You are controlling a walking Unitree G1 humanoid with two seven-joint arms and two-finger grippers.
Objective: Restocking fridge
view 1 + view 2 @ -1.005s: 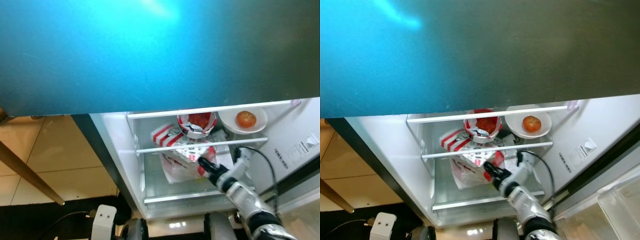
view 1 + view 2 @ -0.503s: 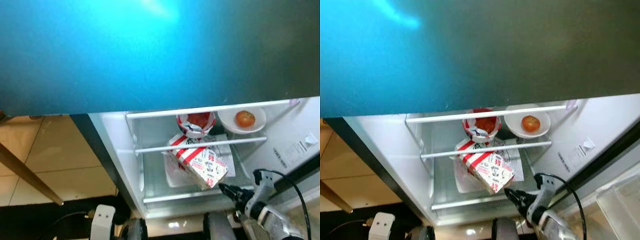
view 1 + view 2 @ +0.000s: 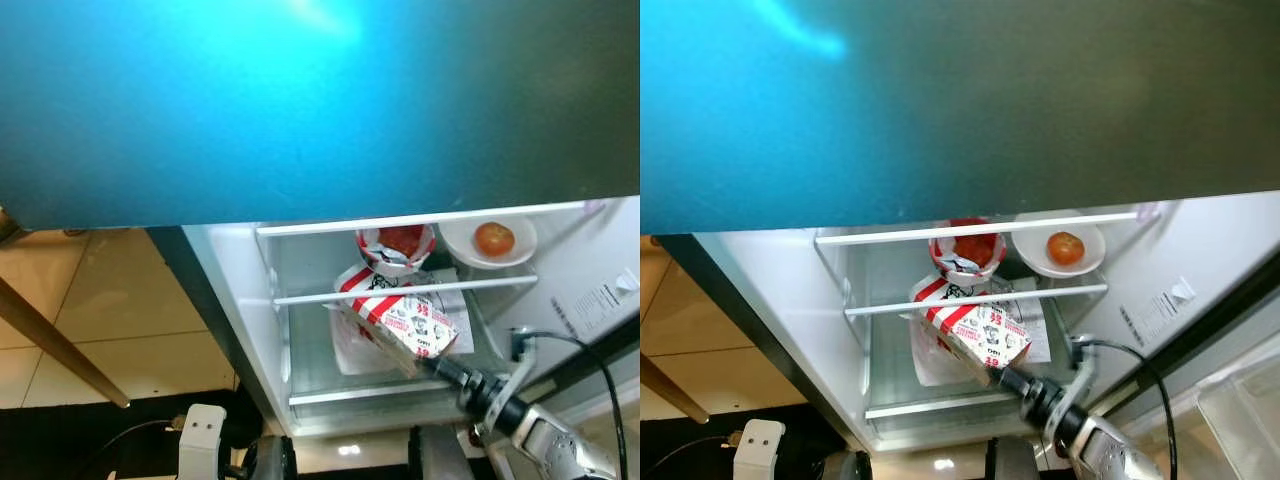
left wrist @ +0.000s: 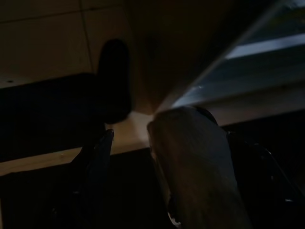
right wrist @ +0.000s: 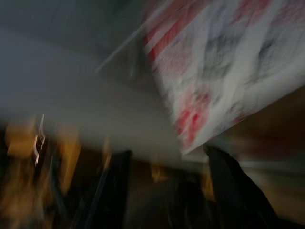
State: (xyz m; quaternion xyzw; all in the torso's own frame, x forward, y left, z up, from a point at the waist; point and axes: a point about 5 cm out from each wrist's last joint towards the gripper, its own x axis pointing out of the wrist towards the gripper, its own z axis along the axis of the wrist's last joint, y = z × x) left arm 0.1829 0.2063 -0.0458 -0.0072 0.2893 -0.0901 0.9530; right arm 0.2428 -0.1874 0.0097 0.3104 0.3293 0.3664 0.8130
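The fridge stands open with two shelves in sight. A red-and-white striped carton (image 3: 400, 318) lies tilted on the lower shelf (image 3: 310, 365), on top of a white bag (image 3: 350, 350). My right gripper (image 3: 432, 364) is at the carton's near corner, at the shelf's front edge. In the blurred right wrist view its fingers (image 5: 114, 191) stand apart, open, with the carton (image 5: 224, 71) just ahead of them. My left gripper (image 4: 171, 191) hangs idle in the dark over the floor, its fingers (image 4: 97, 167) apart.
A red-and-white bucket (image 3: 395, 245) and a white plate (image 3: 520, 252) with a tomato (image 3: 494, 238) sit on the upper shelf. A teal panel (image 3: 300, 100) covers the upper half of the view. To the left are tan floor tiles (image 3: 110, 300) and a wooden leg (image 3: 60, 345).
One second ago my right gripper was deep inside at the carton. It then drew back to the shelf's front, leaving the carton tilted, and has now moved in to the carton's near corner.
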